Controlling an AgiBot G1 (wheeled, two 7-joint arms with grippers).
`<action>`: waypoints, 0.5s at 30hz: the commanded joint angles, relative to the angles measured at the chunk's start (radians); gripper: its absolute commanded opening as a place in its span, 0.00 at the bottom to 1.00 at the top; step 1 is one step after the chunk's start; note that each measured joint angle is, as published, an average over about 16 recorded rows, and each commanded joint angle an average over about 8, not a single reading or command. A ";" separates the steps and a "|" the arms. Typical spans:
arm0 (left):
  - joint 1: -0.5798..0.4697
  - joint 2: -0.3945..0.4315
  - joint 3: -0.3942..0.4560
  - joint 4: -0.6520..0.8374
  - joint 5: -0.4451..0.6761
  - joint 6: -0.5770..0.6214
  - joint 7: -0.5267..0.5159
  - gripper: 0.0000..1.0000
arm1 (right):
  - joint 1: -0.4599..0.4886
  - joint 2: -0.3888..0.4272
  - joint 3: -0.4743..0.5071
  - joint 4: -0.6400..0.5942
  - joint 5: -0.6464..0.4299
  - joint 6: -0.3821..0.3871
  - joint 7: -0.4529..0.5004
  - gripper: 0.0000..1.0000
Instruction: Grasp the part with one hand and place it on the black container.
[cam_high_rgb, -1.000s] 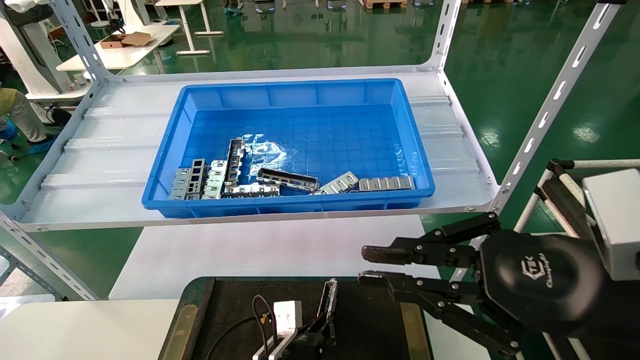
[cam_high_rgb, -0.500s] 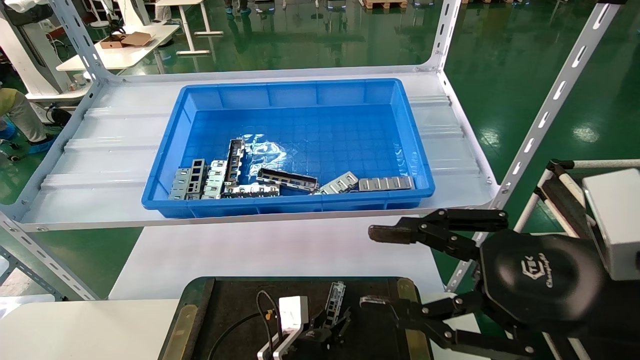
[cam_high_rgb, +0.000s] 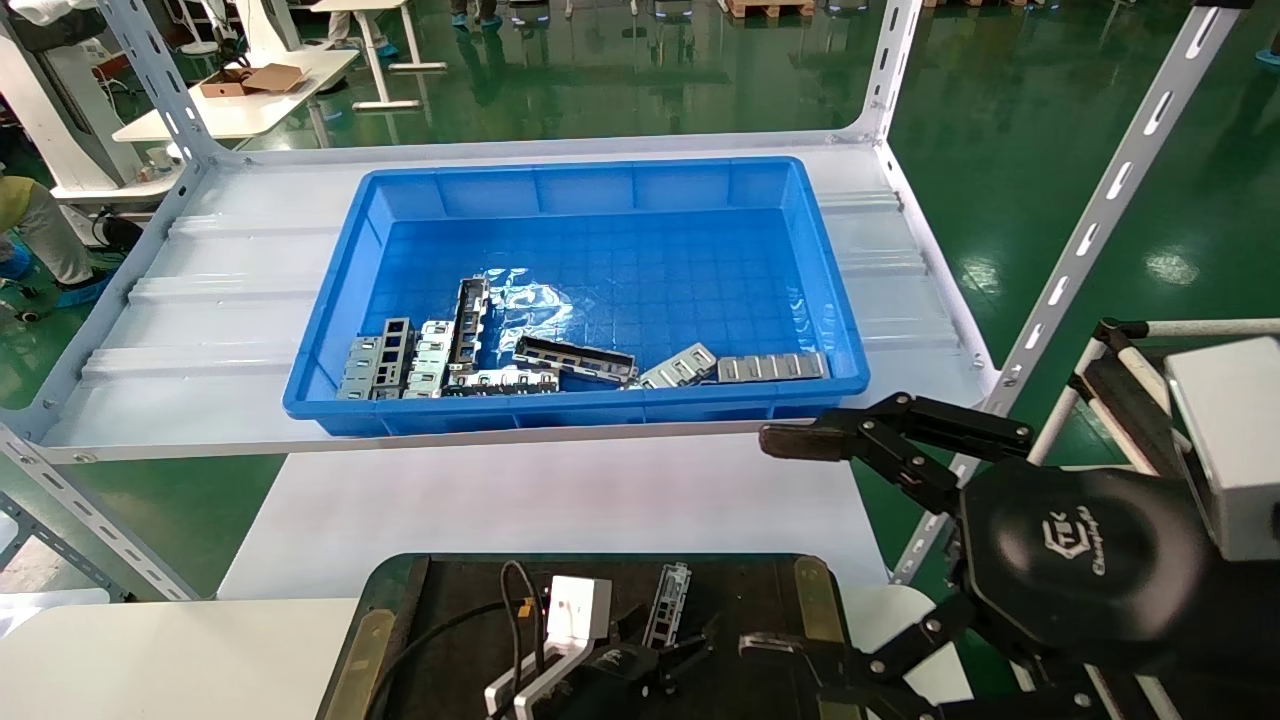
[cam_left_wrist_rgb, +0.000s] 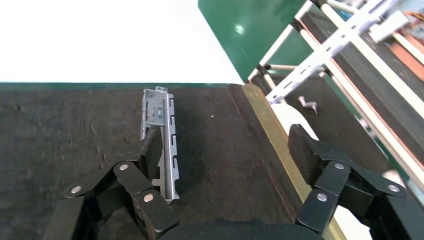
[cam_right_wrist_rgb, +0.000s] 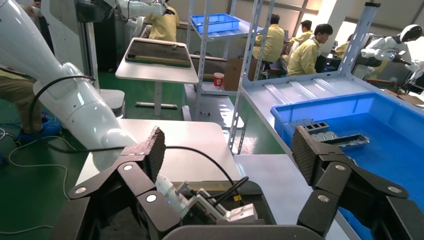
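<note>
The part (cam_high_rgb: 668, 592), a narrow silver channel with a row of slots, lies flat on the black container (cam_high_rgb: 460, 600). In the left wrist view the part (cam_left_wrist_rgb: 170, 125) rests on the container's matte surface (cam_left_wrist_rgb: 220, 130). My left gripper (cam_high_rgb: 665, 648) is open just in front of the part. One finger (cam_left_wrist_rgb: 150, 147) hangs above the part and the other (cam_left_wrist_rgb: 302, 150) is far off, over the brass strip (cam_left_wrist_rgb: 270, 125). My right gripper (cam_high_rgb: 780, 545) hangs wide open and empty at the container's right edge, as the right wrist view (cam_right_wrist_rgb: 227, 150) also shows.
A blue bin (cam_high_rgb: 600, 172) stands on the white shelf (cam_high_rgb: 200, 300) behind, with several silver pieces (cam_high_rgb: 480, 355) along its near wall. A slotted shelf post (cam_high_rgb: 1090, 240) rises close by the right gripper. A white table (cam_high_rgb: 550, 500) lies between shelf and container.
The left gripper opened and let go of the part, which now lies flat on the container. The left gripper rose a little. The right gripper's fingers spread from nearly closed to wide open.
</note>
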 joint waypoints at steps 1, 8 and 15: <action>-0.005 -0.025 -0.002 -0.011 0.010 0.035 0.002 1.00 | 0.000 0.000 0.000 0.000 0.000 0.000 0.000 1.00; 0.001 -0.113 -0.057 -0.026 0.058 0.189 0.039 1.00 | 0.000 0.000 0.000 0.000 0.000 0.000 0.000 1.00; 0.027 -0.182 -0.139 -0.016 0.072 0.339 0.099 1.00 | 0.000 0.000 0.000 0.000 0.000 0.000 0.000 1.00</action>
